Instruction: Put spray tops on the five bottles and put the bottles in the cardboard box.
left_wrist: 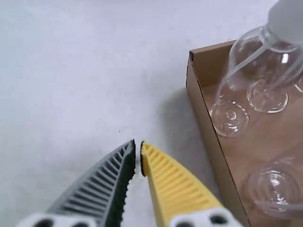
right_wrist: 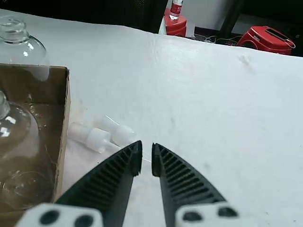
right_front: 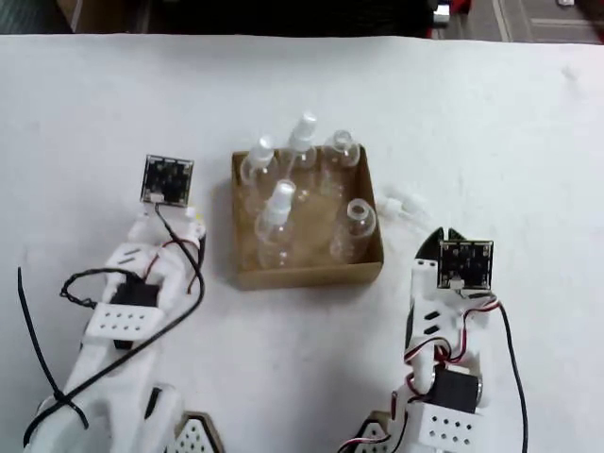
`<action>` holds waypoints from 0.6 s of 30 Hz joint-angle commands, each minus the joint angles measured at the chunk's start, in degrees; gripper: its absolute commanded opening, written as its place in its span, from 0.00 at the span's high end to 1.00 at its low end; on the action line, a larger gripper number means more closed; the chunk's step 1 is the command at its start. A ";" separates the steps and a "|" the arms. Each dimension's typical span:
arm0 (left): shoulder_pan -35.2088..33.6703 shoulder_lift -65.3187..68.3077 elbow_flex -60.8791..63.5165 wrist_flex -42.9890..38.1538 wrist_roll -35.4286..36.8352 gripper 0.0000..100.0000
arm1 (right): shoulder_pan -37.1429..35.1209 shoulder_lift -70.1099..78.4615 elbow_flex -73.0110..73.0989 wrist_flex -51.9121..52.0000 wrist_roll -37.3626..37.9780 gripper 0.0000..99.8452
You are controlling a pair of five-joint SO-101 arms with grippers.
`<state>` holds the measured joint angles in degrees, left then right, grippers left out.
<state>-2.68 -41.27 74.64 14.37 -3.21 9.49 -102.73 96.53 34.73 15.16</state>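
Work stands at the capping step. On the left, the left gripper [left_wrist: 138, 155] hangs just beside the cardboard box [right_front: 307, 275], jaws together on nothing. All five bottles [right_front: 279, 229] stand in the box: three wear spray tops and two [right_front: 358, 223] are bare-necked. Two loose spray tops [right_wrist: 97, 137] lie on the desk [right_front: 510, 123] just right of the box. Nearest them, the right gripper [right_wrist: 146, 160] is all but closed and empty, so it should open and take one top.
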 commanded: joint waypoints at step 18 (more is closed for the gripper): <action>0.75 0.04 -3.52 -1.58 0.26 0.98 | 4.09 -0.22 0.18 -1.80 0.09 0.98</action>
<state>-2.68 -41.27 74.64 14.37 -3.21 12.92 -102.73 96.53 34.02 15.16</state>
